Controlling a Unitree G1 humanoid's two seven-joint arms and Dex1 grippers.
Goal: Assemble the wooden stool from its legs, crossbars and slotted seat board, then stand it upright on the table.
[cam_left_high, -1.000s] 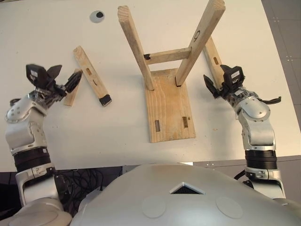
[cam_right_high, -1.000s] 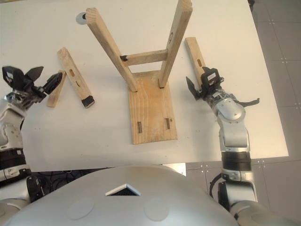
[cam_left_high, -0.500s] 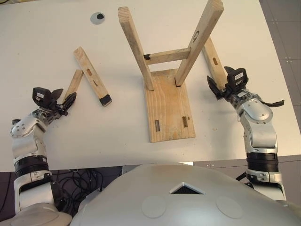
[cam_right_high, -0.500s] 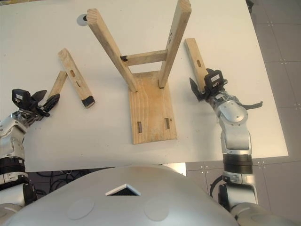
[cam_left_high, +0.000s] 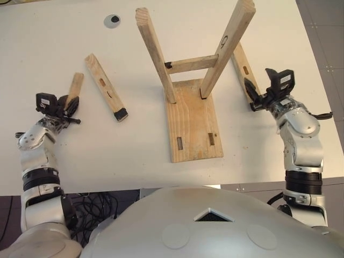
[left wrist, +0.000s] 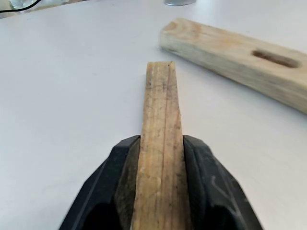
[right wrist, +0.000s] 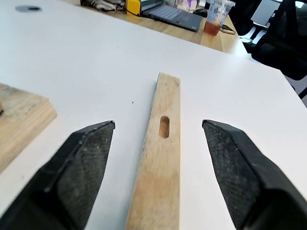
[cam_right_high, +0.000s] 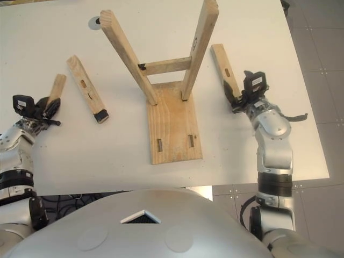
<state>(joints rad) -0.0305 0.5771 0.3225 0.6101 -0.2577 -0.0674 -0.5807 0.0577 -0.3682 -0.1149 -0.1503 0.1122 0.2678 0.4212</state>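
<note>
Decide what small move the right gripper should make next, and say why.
Probably lower slightly and close the right gripper on the loose leg: its open fingers straddle that slotted leg, lying flat on the table beside the seat board, without gripping it yet.

Bright even overhead light, soft faint shadows on white table

Four legs out there, two crossbars, one seat board, one round cap, one table.
</note>
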